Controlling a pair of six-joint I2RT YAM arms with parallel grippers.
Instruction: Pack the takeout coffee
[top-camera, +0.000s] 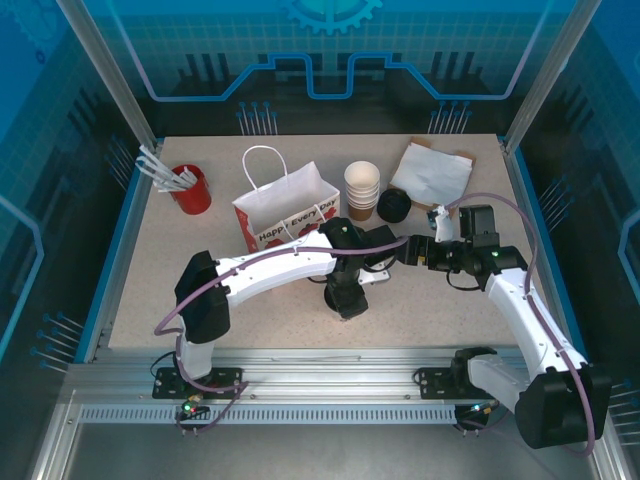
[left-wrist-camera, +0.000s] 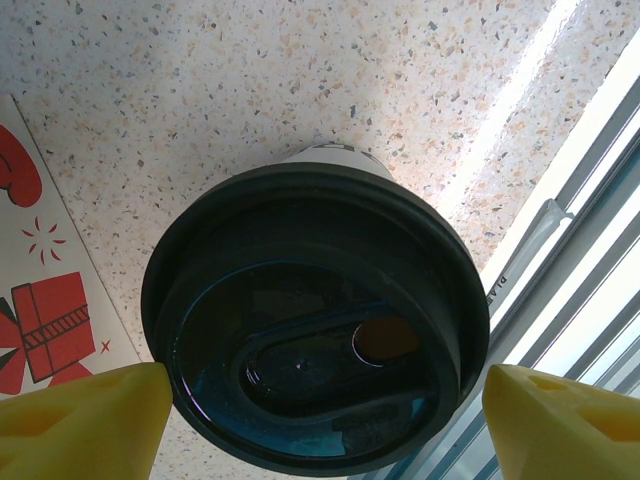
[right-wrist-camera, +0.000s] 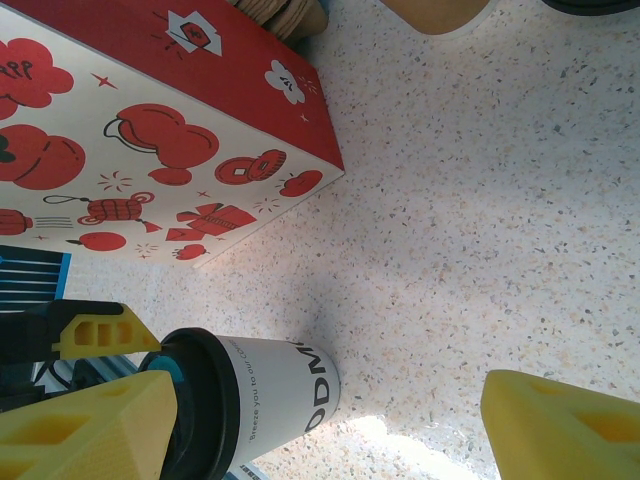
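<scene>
Small pale paper cup w/ round black plastic lid (left-wrist-camera: 315, 340), upright, dead under my left gripper (left-wrist-camera: 322, 420): long axis runs along my reach.
Cup stands on speckled table (top-camera: 270, 322), white-and-red paper bag w/ handles (top-camera: 285, 212) near, beyond-left. Left fingertips (left-wrist-camera: 80, 425) just above lid, spread wide; they don't bite. Left arm nearer. My right gripper (right-wrist-camera: 325, 430) off to the side, jaws apart, empty. Count: 1 lidded cup, 1 bag, 1 stack of lidless white cups (top-camera: 362, 188), 1 loose black lid (top-camera: 393, 205), 1 red tub of white sticks (top-camera: 190, 190).
</scene>
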